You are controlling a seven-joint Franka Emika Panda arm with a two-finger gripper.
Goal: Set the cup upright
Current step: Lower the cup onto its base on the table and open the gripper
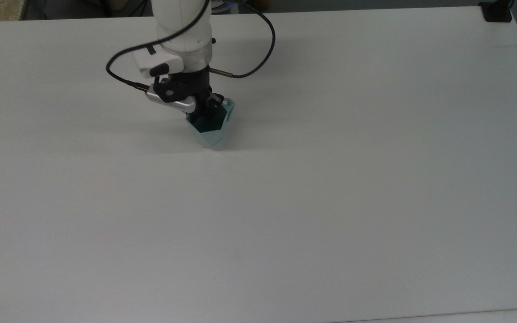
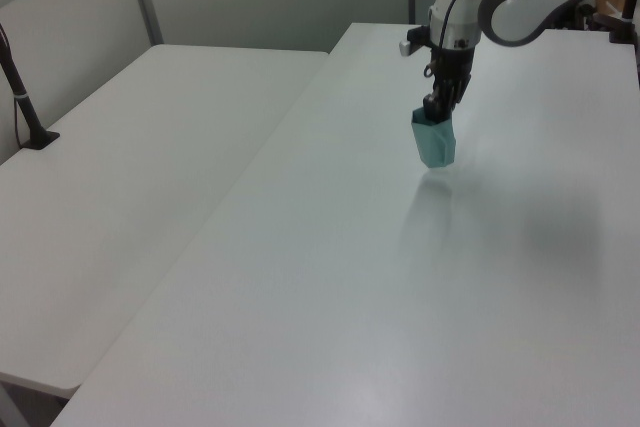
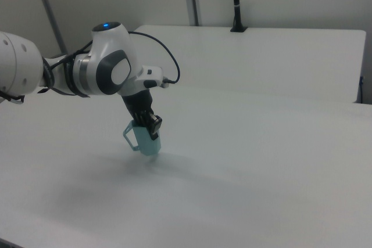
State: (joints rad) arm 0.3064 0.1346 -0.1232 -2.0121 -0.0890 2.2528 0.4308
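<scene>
The pale teal faceted cup (image 1: pixel 210 130) hangs mouth-up from my gripper (image 1: pixel 209 111), its narrow base low over the white table (image 1: pixel 330 188). One finger sits inside the cup's mouth and the other outside the wall, so the gripper is shut on the rim. In the left view the cup (image 2: pixel 434 143) is just below the gripper (image 2: pixel 436 112), tilted slightly. In the right view the cup (image 3: pixel 145 140) shows its small handle toward the right view's left, with the gripper (image 3: pixel 151 127) clamped on the rim; the base is at or just above the table, and contact cannot be told.
A black cable (image 1: pixel 258 49) loops from the arm over the table. A black clamp (image 1: pixel 495 11) sits at the table's far right corner in the top view. A second white table (image 2: pixel 130 177) adjoins on the left view's left, with a black post (image 2: pixel 25 97) on it.
</scene>
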